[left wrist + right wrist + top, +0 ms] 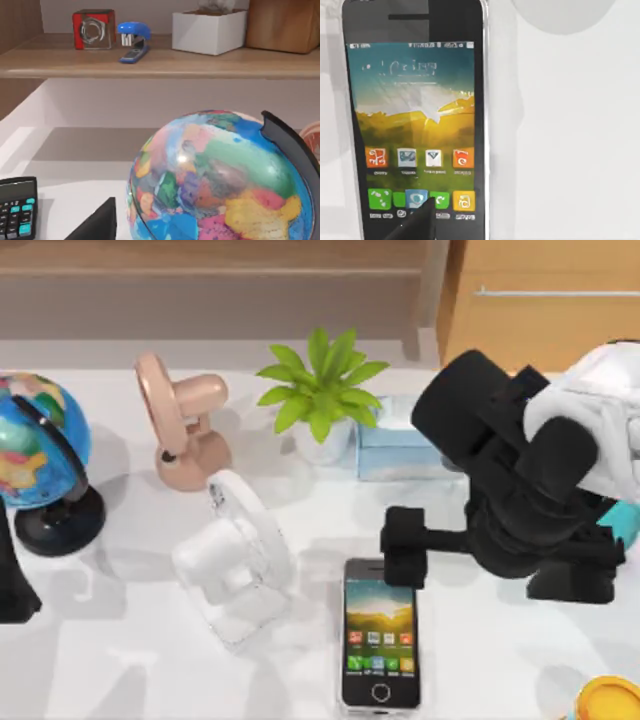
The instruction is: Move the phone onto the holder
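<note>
The phone (380, 635) lies flat on the white table near the front edge, screen up, its home button towards the front. In the right wrist view the phone (417, 125) is seen close from above, its bright screen showing rows of coloured app icons. The holder (235, 560) is a white tilted stand just left of the phone, apart from it. My right gripper (405, 548) hangs over the phone's far end, with its dark tip (417, 225) over the lower icons. My left arm (10, 580) is parked at the table's left edge.
A globe (35, 455) stands at the far left, close in front of the left wrist camera (220, 180). A pink fan (180, 430), a potted plant (320, 390) and a blue tissue box (400, 445) line the back. A yellow object (610, 700) sits front right. A calculator (17, 207) lies near the globe.
</note>
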Robot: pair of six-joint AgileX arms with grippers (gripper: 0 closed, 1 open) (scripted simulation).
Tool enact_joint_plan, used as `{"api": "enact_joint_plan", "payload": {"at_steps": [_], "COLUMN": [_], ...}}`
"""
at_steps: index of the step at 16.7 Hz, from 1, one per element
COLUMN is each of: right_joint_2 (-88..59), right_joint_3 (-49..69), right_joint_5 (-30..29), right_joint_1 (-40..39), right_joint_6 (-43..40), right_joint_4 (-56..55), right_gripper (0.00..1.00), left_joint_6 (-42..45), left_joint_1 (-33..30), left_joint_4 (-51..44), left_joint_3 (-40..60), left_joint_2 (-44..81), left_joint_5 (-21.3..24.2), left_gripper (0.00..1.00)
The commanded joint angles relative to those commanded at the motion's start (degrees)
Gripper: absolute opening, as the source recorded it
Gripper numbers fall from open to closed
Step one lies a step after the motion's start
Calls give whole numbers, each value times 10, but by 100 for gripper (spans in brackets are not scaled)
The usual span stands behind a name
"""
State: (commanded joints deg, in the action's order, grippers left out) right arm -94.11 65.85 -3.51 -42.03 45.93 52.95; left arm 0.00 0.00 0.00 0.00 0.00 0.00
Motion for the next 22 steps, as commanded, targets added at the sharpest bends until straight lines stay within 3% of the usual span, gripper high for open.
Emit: {"api": "enact_joint_plan", "payload": {"at_steps": [7,14,22], "right_joint_2": [-154,-146,-177], "right_joint_3": [121,103,17], "right_joint_5": [-17,-17,-21], "right_joint_1": [-88,-96,-128], "right_joint_6": [82,92,126], "right_joint_4": [10,2,-110], "right_gripper": [100,100,100], "left_joint_6": [0,0,0], "left_joint_1": [0,0,0], "left_joint_4": [0,0,0], "left_joint_3": [0,0,0], "left_joint_2": [0,0,0], "left_joint_5": [0,0,0], "left_gripper": [100,100,100]}}
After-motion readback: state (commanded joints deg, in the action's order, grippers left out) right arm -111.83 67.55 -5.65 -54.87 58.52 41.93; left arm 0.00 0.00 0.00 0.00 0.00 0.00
